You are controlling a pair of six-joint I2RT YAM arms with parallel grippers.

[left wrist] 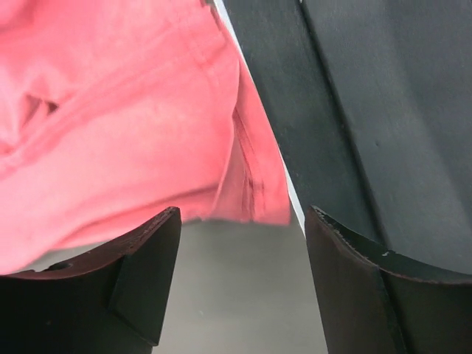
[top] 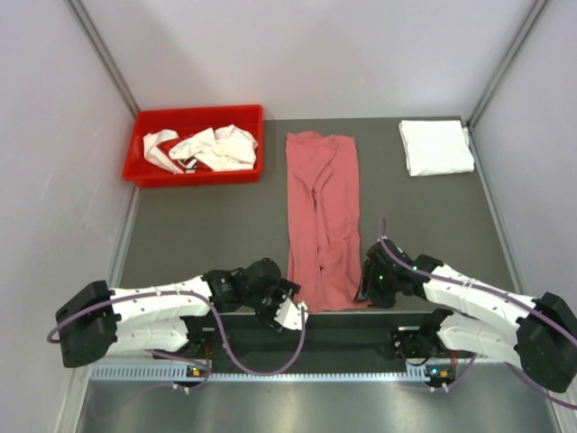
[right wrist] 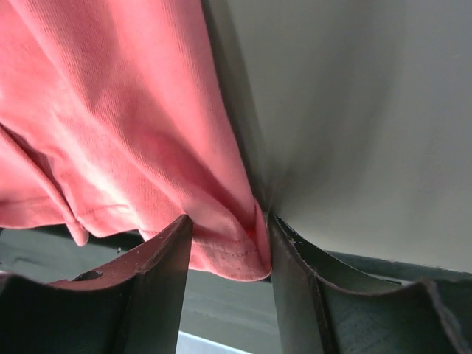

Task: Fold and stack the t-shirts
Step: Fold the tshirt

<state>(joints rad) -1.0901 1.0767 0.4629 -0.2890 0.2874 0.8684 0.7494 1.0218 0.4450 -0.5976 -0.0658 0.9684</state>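
Note:
A pink t-shirt lies as a long narrow strip down the middle of the grey table, folded lengthwise. My left gripper is open and empty at the shirt's near left corner; in the left wrist view the corner lies just ahead of the gripper, with bare table between the jaws. My right gripper is at the near right corner. In the right wrist view this gripper is closing on the bunched hem of the shirt.
A folded white t-shirt lies at the back right corner. A red bin at the back left holds crumpled white t-shirts. The table's black front edge runs right in front of the shirt's near hem. Grey walls stand on both sides.

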